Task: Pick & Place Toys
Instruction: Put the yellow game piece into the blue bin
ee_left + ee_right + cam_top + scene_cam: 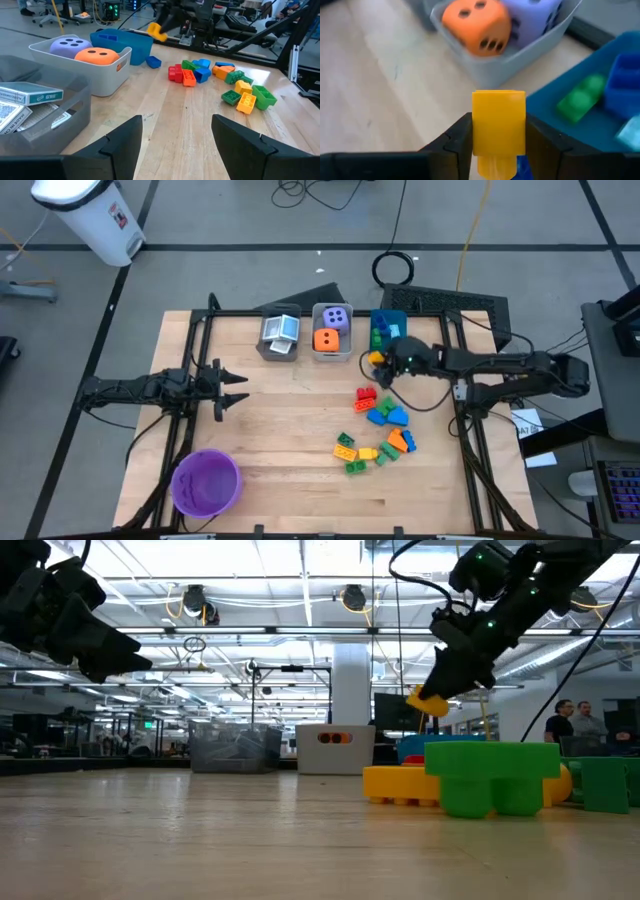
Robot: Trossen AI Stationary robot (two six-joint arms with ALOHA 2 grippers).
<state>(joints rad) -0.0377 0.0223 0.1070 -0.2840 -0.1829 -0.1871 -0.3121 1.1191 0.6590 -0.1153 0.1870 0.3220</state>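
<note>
The yellow brick [498, 125] looked like a light, rigid piece of moulded plastic with smooth, somewhat slippery faces, not fragile. A pinch across two flat opposite sides seemed the right hold, since the studded top gives the pads nothing flat to bear on. That was how the right gripper [498, 137] had it: the jaws stood narrow, closed on the brick's two sides, with the brick upright between them and its upper part standing proud of the fingers [451, 142].

In the overhead view the right gripper [385, 358] hung toward two o'clock on the bench [280, 430], at the near edge of the blue bin [385, 322], with the brick a small yellow spot at its tip. The level view showed it well clear of the bench surface. From the wrist, the blue bin [600, 115] lay just beyond the brick and already held green and blue pieces. The white bin [520, 65] with the orange die [482, 27] and the purple die [532, 15] sat beside it.

The remaining loose bricks [378, 430] were scattered from the centre toward four o'clock, but for a blue one by the blue bin, below the held one. A grey bin [279, 335] at about twelve o'clock held the cards [30, 95]. A purple bowl [205, 482] stood at seven o'clock.

The left gripper [232, 387] waited toward nine o'clock, jaws wide and holding nothing.

Being so light, the brick should need only a small opening over the bin to drop cleanly.
</note>
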